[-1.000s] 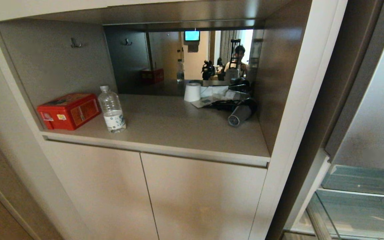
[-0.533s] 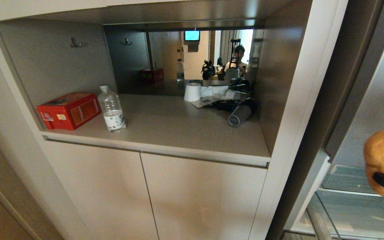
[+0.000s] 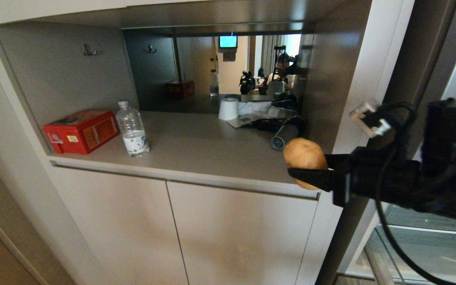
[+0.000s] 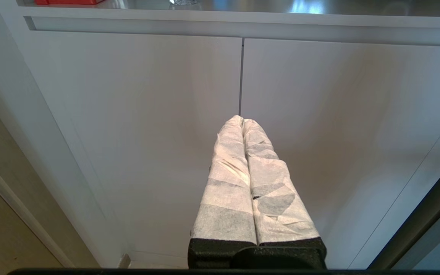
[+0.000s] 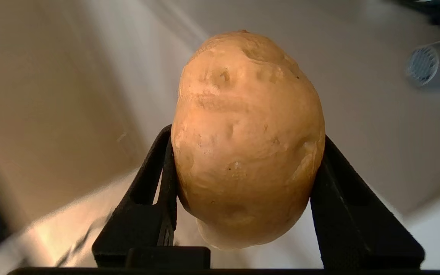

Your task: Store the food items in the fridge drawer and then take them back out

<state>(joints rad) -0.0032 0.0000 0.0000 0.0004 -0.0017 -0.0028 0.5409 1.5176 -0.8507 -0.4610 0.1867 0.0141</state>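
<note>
With the potato [image 3: 304,155] clamped between its black fingers, my right gripper [image 3: 306,171] hangs over the shelf's [image 3: 212,154] front right corner, reaching in from the fridge side. Its long axis points out past the fingertips, toward the shelf's inside. I judge the shelf the set-down spot. My left gripper [image 4: 241,120], pressed closed on nothing, faces the cabinet doors [image 4: 147,126] below.

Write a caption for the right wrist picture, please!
Black jaws of the right gripper squeezing a tan potato above the shelf.
</note>
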